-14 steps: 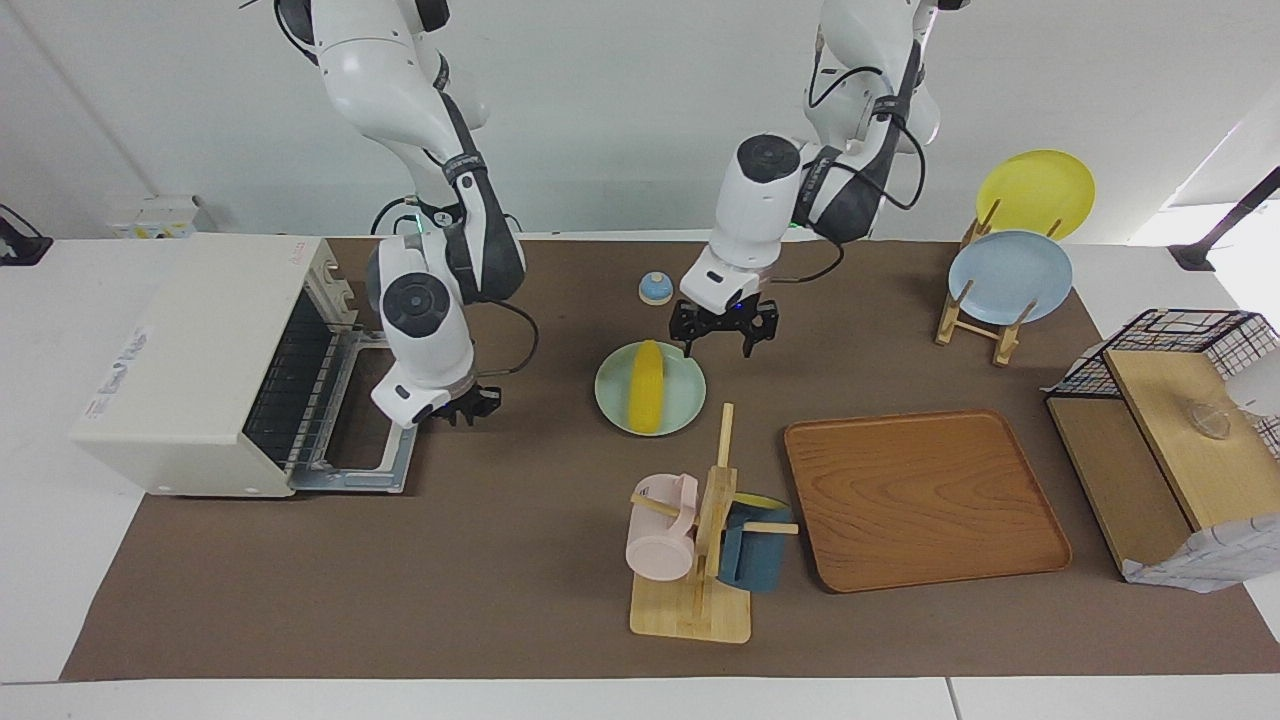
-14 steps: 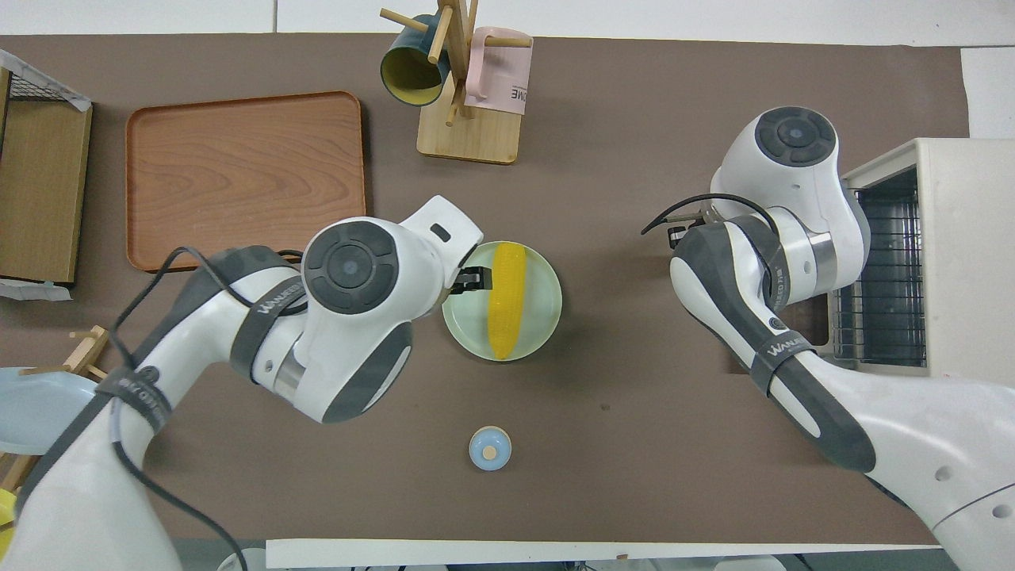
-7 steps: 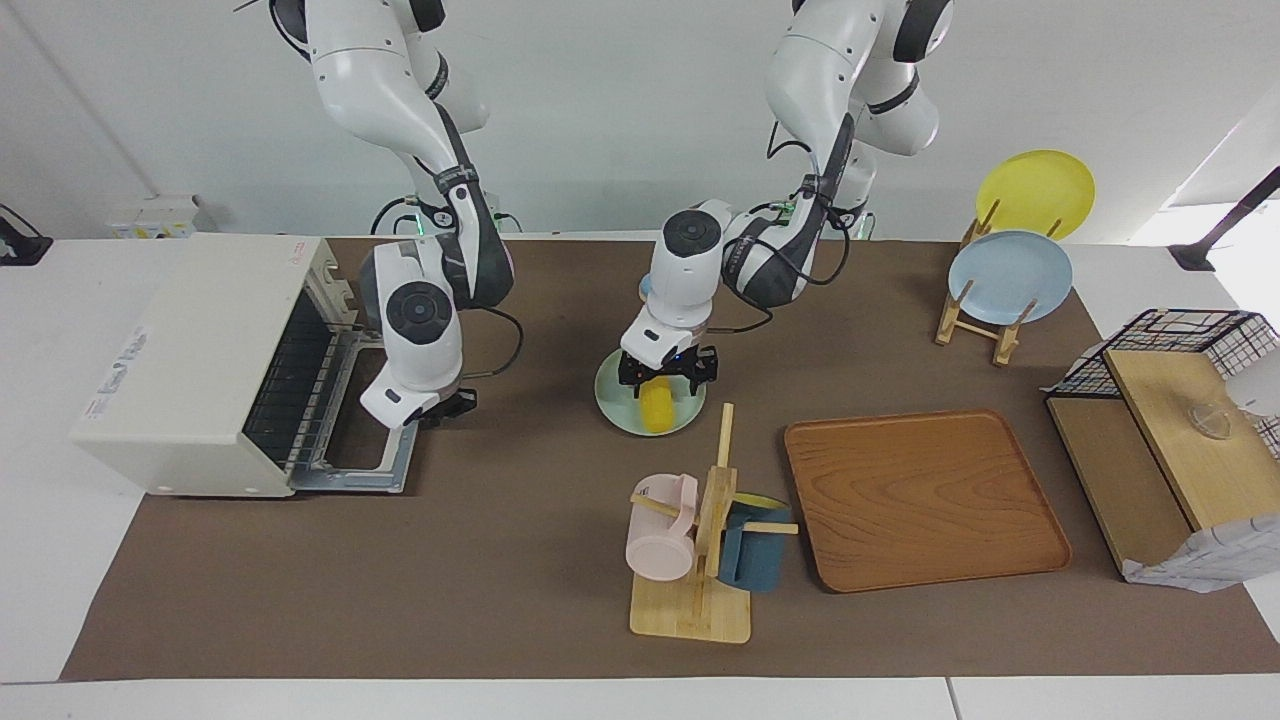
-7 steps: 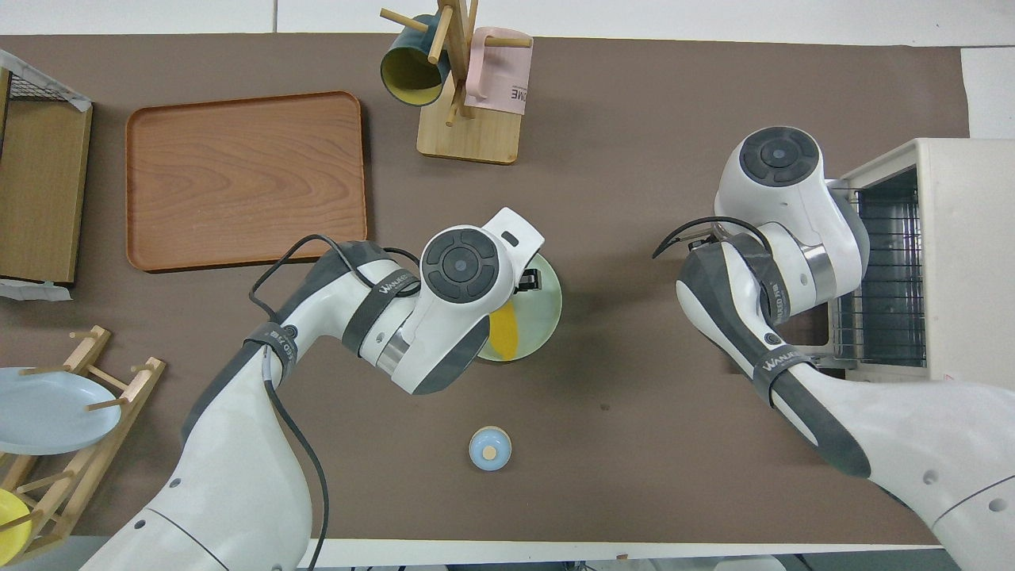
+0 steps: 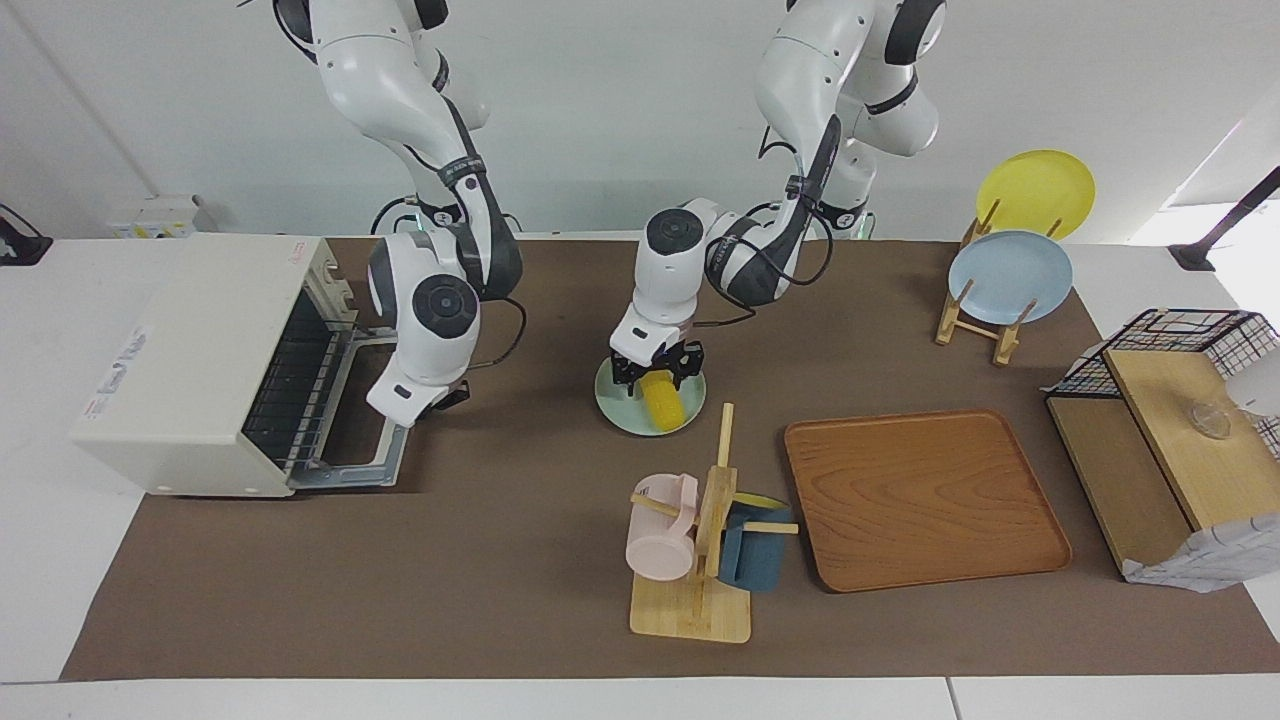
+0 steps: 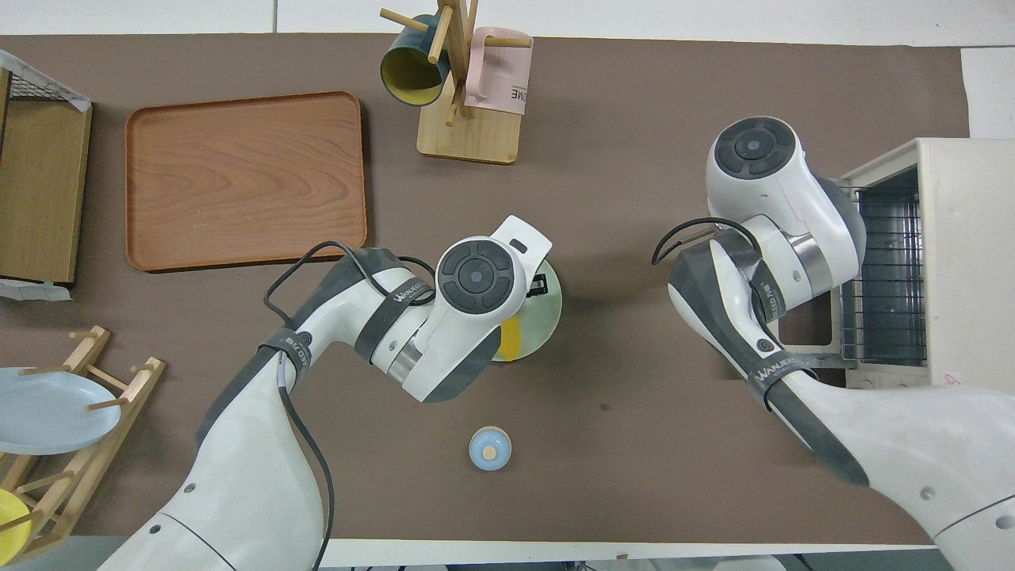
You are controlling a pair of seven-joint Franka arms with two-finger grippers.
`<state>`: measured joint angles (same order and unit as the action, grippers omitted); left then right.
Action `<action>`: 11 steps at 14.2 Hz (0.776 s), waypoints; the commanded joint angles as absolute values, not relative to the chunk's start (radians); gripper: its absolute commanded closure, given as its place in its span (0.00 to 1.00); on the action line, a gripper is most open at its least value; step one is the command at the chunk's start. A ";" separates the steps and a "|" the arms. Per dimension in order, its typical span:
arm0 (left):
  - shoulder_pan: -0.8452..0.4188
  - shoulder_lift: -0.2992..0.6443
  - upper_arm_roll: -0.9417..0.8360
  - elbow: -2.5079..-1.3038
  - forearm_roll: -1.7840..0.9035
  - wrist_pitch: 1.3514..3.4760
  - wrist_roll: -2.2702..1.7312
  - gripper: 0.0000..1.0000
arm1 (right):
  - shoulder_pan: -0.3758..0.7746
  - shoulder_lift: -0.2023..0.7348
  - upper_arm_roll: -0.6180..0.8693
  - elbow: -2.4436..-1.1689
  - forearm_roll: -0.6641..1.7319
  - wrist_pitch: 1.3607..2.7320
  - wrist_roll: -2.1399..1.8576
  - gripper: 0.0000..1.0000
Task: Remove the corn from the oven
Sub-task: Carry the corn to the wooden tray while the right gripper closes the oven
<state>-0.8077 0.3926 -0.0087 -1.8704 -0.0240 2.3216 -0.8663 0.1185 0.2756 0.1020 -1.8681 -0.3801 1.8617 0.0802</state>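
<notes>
The left gripper (image 5: 657, 378) is down on the corn (image 5: 661, 398), its fingers closing around the cob's end nearer the robots. The corn lies on a pale green plate (image 5: 618, 410) directly under that gripper, out on the mat and well apart from the oven (image 5: 190, 365). Seen from overhead, the left arm's wrist covers most of the cob, and only a yellow sliver (image 6: 512, 339) shows past it on the plate (image 6: 549, 297). The right gripper (image 5: 448, 397) hangs just over the oven's dropped door (image 5: 345, 470), its fingertips pressed together on nothing. The oven stands open beside that gripper, its wire rack (image 6: 888, 277) showing at the right arm's end of the table. A small blue knob (image 6: 489, 448) sits on the mat, nearer the robots than the plate.
</notes>
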 commanded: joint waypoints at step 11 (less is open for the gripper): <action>-0.300 0.475 0.029 -1.573 0.066 2.010 -0.290 1.00 | -0.092 0.066 0.092 -1.862 -0.249 1.724 -0.202 0.87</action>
